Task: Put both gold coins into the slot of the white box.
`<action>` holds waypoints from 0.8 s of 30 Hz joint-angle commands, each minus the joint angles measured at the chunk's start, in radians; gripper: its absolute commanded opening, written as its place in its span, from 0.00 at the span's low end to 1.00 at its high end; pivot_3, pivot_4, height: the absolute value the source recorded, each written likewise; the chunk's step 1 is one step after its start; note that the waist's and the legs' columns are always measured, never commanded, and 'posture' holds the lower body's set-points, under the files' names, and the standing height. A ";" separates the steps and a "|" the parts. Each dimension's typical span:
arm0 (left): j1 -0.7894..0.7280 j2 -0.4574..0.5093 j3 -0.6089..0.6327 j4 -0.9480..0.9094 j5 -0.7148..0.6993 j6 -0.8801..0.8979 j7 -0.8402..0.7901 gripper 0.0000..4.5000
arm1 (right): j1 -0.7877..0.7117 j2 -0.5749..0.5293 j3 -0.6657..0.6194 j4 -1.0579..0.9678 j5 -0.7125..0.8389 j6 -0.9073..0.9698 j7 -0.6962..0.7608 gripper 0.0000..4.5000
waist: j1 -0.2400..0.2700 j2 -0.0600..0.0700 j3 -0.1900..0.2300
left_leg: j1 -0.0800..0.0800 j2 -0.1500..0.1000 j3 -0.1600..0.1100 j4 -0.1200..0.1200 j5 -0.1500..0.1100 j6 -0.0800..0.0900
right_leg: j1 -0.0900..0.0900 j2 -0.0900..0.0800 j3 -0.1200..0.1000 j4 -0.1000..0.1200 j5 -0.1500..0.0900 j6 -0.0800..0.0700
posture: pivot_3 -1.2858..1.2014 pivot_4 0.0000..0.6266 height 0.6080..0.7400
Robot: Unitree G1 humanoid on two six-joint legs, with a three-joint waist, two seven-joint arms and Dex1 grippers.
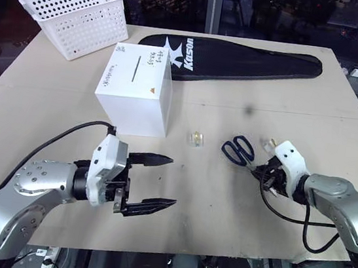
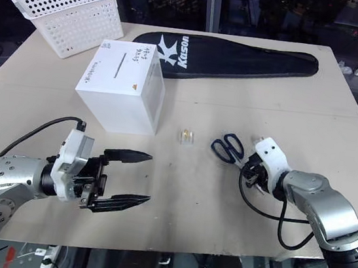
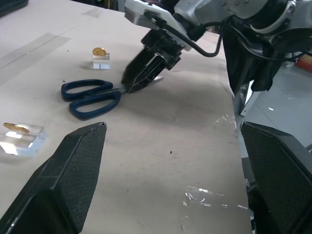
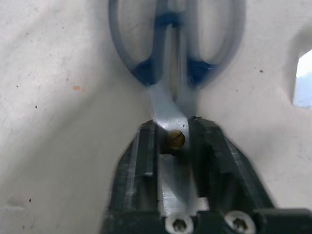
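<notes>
The white box (image 1: 135, 92) stands at the table's middle left, its slot (image 1: 136, 70) on the top face. One gold coin (image 1: 195, 138) in its clear casing lies just right of the box. The other gold coin (image 1: 268, 144) lies beyond the blue-handled scissors (image 1: 238, 150), close to my right gripper. My right gripper (image 4: 173, 127) is shut on the scissors' blades at the pivot screw, with the handles pointing away from it. My left gripper (image 1: 172, 183) hovers open and empty in front of the box, pointing right.
A white perforated basket (image 1: 76, 11) sits at the far left corner. A long black racket cover (image 1: 241, 60) lies across the back. A black cable (image 1: 287, 217) loops from my right wrist over the table near the front right edge.
</notes>
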 commanded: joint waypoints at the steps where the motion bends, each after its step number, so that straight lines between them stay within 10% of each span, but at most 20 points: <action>1: 0.002 -0.009 -0.006 -0.019 -0.002 -0.013 0.009 1.00 | 0.063 -0.024 0.028 -0.005 -0.013 -0.017 0.017 0.06 | 0.000 0.000 0.000 | 0.000 0.000 0.000 0.000 0.000 0.000 | 0.000 0.000 0.000 0.000 0.000 0.000 | 0.52 0.24 0.99; 17: -0.197 -0.194 -0.140 0.108 0.075 -0.103 0.072 1.00 | 0.636 0.093 -0.612 -0.405 0.028 -0.114 -0.092 0.06 | 0.003 0.002 0.001 | 0.001 0.000 0.000 0.002 0.000 0.000 | 0.001 0.000 0.001 0.002 0.000 0.002 | 0.52 0.24 0.99; 24: -0.242 -0.223 -0.194 0.028 0.057 -0.048 0.151 1.00 | 0.433 0.038 -0.563 -0.158 -0.106 -0.053 -0.232 0.06 | -0.010 0.003 0.000 | 0.002 0.000 0.001 0.003 0.000 0.000 | 0.001 0.002 0.003 0.003 0.000 0.002 | 0.52 0.24 0.99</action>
